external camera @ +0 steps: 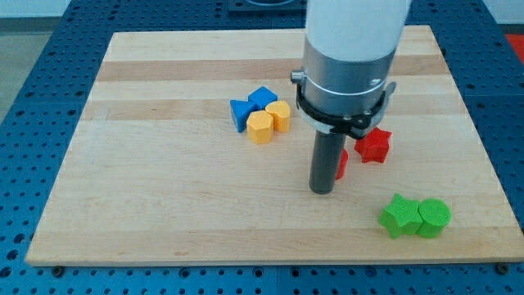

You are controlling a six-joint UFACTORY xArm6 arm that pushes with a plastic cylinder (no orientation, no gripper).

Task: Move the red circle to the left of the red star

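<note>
Camera view: two red blocks (372,145), two green blocks (415,217).

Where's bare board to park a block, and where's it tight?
Free: the whole view's left, left of the blue and yellow cluster, and the strip along the view's bottom, left of the green pair. Tight: around my tip, beside the mostly hidden red circle and the red star.

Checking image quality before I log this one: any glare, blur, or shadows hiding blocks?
Camera view: lighting is even and soft, no glare on the board. Blocks are sharp; the green pair casts only faint shadows. The arm body fills the view's top and blocks part of the scene; my tip hides most of the red circle. The red star is clear.
</note>
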